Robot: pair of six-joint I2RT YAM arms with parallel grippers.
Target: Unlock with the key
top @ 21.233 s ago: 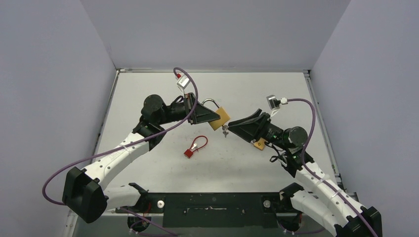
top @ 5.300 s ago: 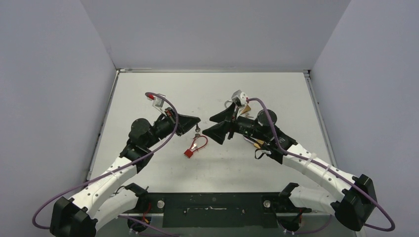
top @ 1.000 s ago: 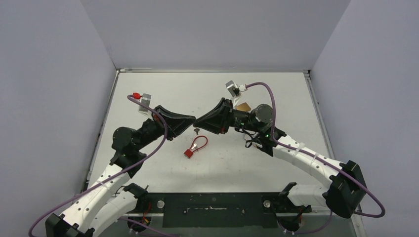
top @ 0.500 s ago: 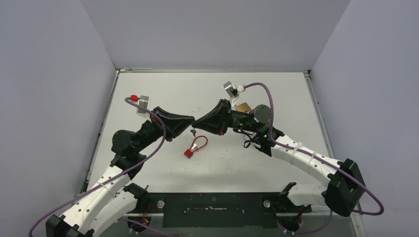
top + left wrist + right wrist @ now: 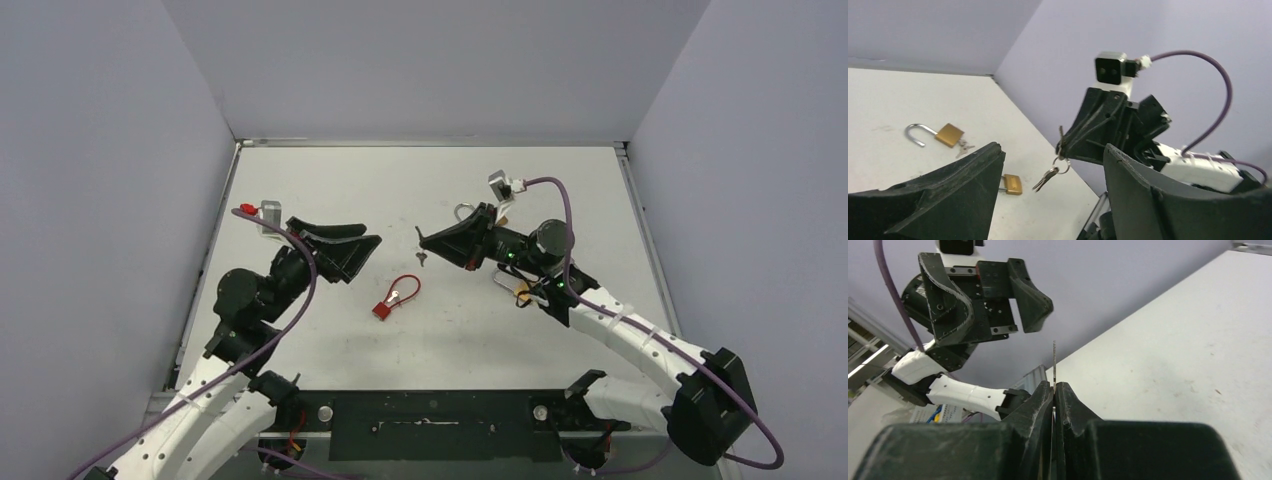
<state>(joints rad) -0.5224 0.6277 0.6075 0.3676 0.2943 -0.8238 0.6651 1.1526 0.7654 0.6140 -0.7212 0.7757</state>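
Pinching the key (image 5: 1054,360) above the bench (image 5: 330,180), jaws of the right gripper (image 5: 425,241) clamp a likely light, stiff, slippery sliver best held by its flat head, while those of the left gripper (image 5: 362,238) gape empty.

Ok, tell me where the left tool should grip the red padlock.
Grip the red padlock by its blocky body, from above across its sides: it lies flat, and the thin looped shackle would likely let it swing.
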